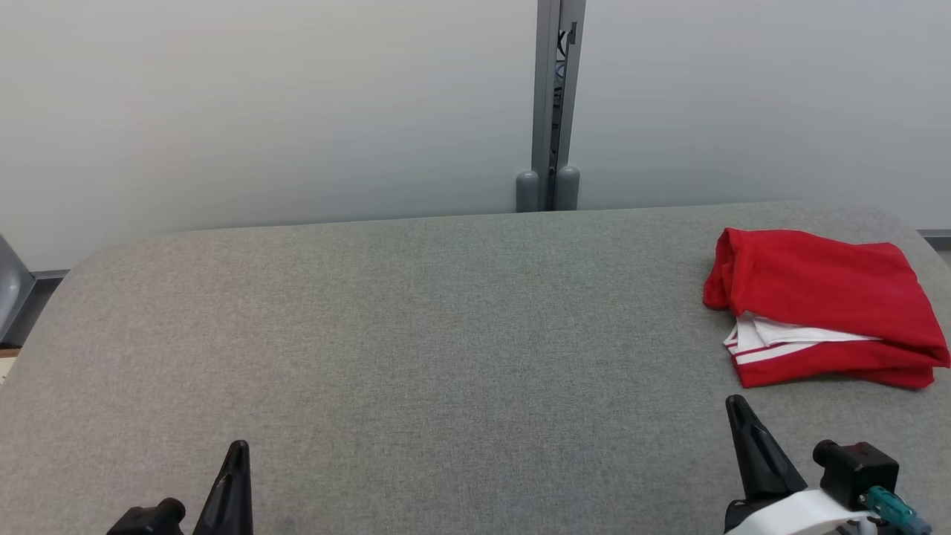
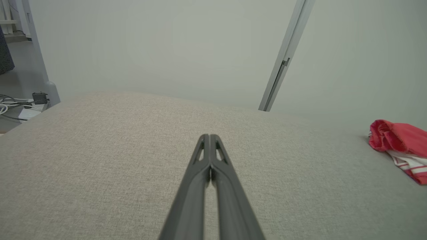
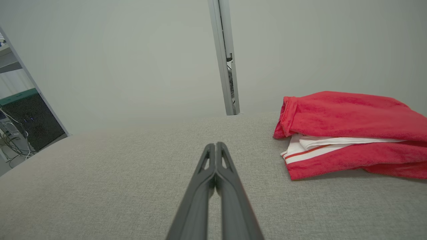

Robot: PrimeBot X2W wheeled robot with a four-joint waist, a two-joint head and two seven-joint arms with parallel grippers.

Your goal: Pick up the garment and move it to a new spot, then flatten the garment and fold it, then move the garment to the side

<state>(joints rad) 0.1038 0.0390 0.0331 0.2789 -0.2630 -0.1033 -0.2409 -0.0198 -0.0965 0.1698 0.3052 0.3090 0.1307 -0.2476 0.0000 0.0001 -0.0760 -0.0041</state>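
Garment (image 1: 825,293): folded red cloth lying at the tabletop's (image 1: 446,334) far right. Judged soft, light, limp; likely to unfold when lifted. Grasp the near layered edge. Left pincer (image 1: 238,450) and right pincer (image 1: 738,405): clenched, empty.

Folded red garment (image 3: 350,113) lies right of the closed jaws.

Black tapered fingers (image 1: 754,446), perhaps teal connector (image 1: 891,509)
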